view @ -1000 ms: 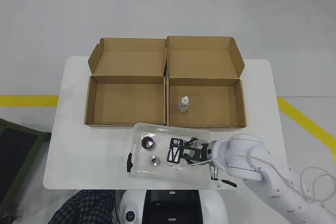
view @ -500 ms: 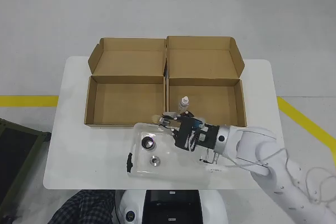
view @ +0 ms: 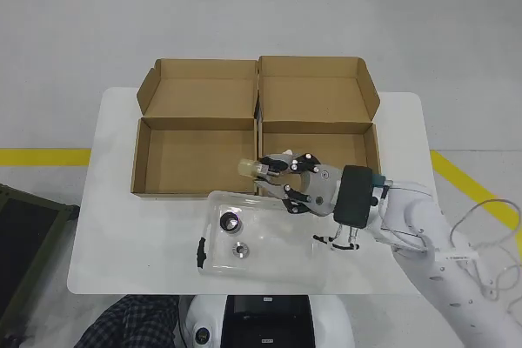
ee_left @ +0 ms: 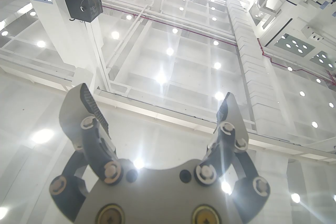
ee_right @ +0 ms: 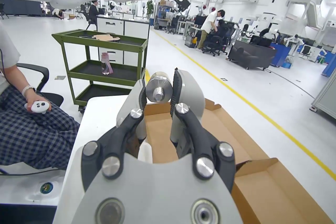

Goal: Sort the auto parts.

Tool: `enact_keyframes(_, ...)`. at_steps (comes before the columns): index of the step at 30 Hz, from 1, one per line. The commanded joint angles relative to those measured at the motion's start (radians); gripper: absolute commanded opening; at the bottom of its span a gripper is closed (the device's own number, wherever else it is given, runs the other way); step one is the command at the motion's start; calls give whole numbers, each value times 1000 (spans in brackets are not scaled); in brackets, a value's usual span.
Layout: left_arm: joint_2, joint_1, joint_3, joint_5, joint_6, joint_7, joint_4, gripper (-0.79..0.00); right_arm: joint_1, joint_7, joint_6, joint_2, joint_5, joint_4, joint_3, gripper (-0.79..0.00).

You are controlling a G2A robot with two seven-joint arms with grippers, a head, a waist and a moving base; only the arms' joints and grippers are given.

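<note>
My right gripper (view: 263, 166) is shut on a metal cylindrical part (ee_right: 158, 89) with a cream-coloured end (view: 246, 165). It holds the part in the air over the front walls of the two open cardboard boxes, about where the left box (view: 196, 161) meets the right box (view: 331, 163). A clear tray (view: 270, 261) at the table's front holds a round ring-shaped part (view: 231, 222) and a small metal part (view: 241, 250). My left gripper (ee_left: 157, 101) is open, holds nothing, and points up at the ceiling.
A small white object (ee_right: 145, 152), possibly a bottle, shows just behind the right fingers, in the right box. The tray has a black handle (view: 201, 250) on its left end. Bare white table (view: 130, 235) lies left of the tray. A seated person holds a controller (ee_right: 38, 106) near the table.
The right gripper has lifted out of the tray with the metal part and carried it back toward the boxes. The two parts left in the tray have not moved.
</note>
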Motion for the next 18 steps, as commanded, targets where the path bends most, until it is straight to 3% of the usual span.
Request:
enact_keyframes(1,0,0,0,0,0,0,0,0,-5,-36,1,-2,3,2,6,-785)
enact_keyframes(5,0,0,0,0,0,0,0,0,-11,-105,-23,-7,19,19,11,-785)
enact_keyframes(18,0,0,0,0,0,0,0,0,-31,-154,-5,-18,7,30,40,-785)
